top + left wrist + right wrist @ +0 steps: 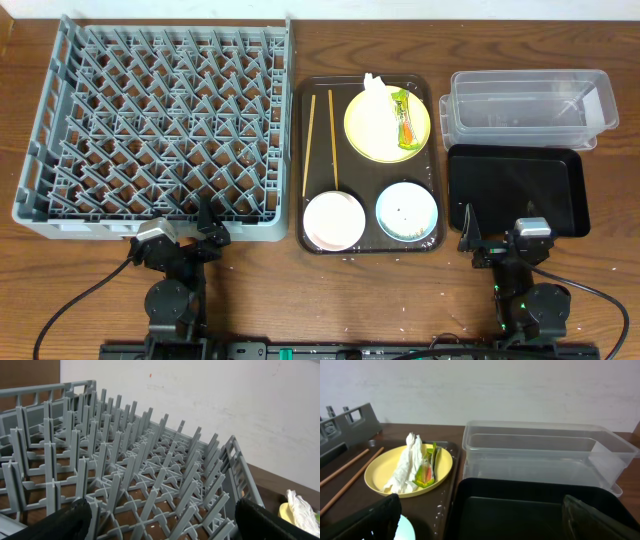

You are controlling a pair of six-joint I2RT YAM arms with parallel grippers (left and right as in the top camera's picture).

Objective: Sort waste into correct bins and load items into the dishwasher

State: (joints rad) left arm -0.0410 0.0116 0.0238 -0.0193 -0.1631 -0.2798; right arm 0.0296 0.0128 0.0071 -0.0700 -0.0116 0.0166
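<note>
A yellow plate (387,128) on the brown serving tray (368,245) carries a crumpled white napkin (374,92) and a green-and-orange wrapper (403,118). Two chopsticks (309,145) lie left of it. In front stand a white bowl (333,220) and a light blue bowl (407,211). The grey dish rack (150,120) is at the left, with my left gripper (208,230) (165,527) open at its near edge. The clear tub (527,102) and black tray (515,190) are at the right, where my right gripper (490,240) (480,522) hangs open over the black tray's near edge.
White rice-like specks (442,505) dot the serving tray beside the black tray. The rack holds nothing between its pegs. Bare wooden table (270,270) runs along the front, where both arm bases and their cables sit.
</note>
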